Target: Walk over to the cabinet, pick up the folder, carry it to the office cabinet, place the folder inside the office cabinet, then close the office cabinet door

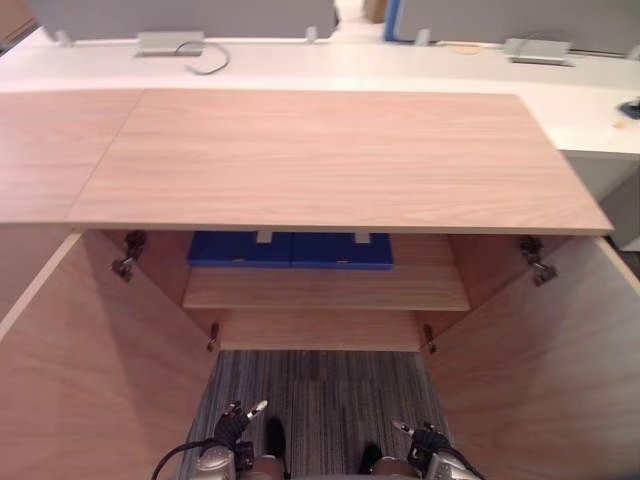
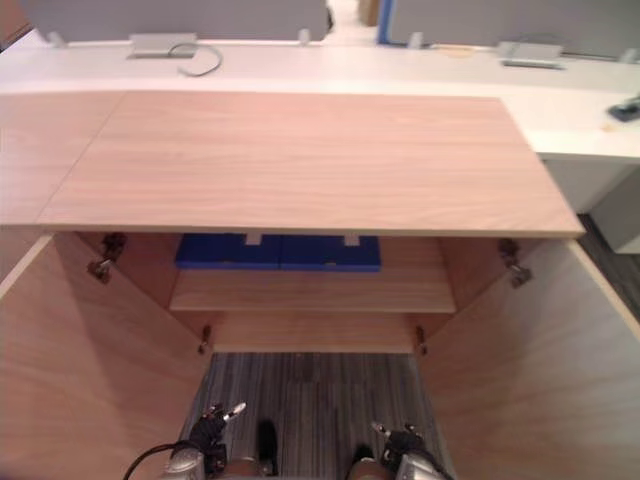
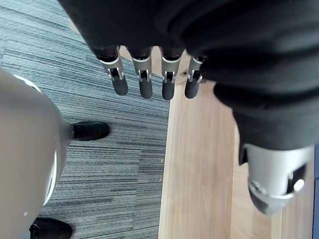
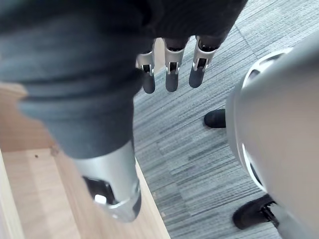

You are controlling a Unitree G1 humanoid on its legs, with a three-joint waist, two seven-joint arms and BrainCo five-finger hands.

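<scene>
- Folder [image 1: 290, 250]: blue and in neither robot hand. It lies flat on the shelf [image 1: 325, 290] inside the office cabinet [image 1: 330, 160], up ahead of both hands and roughly between them, maybe a touch toward the left one.
- The left robot hand [image 1: 232, 425] hangs low with its fingers [image 3: 144, 82] straight and loose, holding nothing. Same deal for the right robot hand [image 1: 425, 437]: fingers [image 4: 172, 72] relaxed, empty.
- The folder's long axis runs side to side, across the line from the hands to the shelf. Its back part is tucked under the cabinet's top edge. There's a seam down the middle, so I can't tell if it's one folder or two.
- Just outboard of the left hand is the open left door [image 1: 90, 370], and just outboard of the right hand is the open right door [image 1: 550, 360]. Both swing out toward the robot.
- Room: just a strip of carpet [image 1: 320, 385] between the doors, and both hands are in it.
- My read is that placing's done and the doors are next. Each hand has its own door right beside it, but the robot looks parked in the swing path, so it probably needs to back out first.
</scene>
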